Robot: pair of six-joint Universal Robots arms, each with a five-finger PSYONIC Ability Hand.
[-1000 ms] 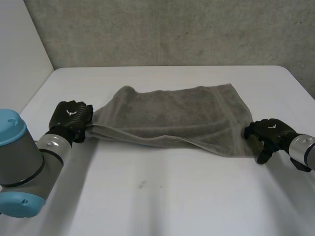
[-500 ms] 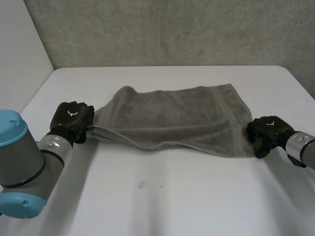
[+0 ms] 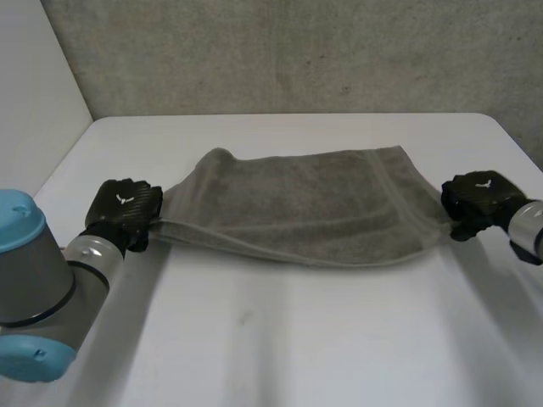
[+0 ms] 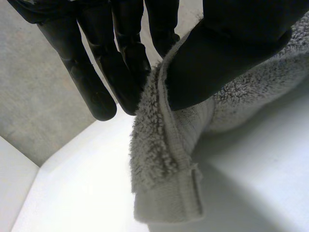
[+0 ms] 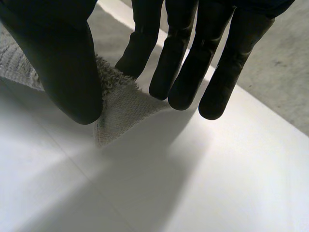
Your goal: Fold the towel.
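Two corners of a grey towel are pinched, one at each end, and the cloth is stretched across the white table.

At the towel's left end, the left robot hand grips the near corner. In the left wrist view its thumb presses the thick terry edge against the fingers, and the hemmed corner hangs just below the pinch, close over the table. The grey left arm with its light-blue cap reaches in from the near side of that end.

The towel's middle rests on the table, and its near edge runs in a shallow sagging curve from one grip to the other. A woven band crosses the cloth close to the right end.

At the towel's right end, the right robot hand has closed on the corner. The right wrist view shows the thumb clamping the cloth against one finger, with the other fingers straight beside it and the corner's tip poking out beneath the thumb.
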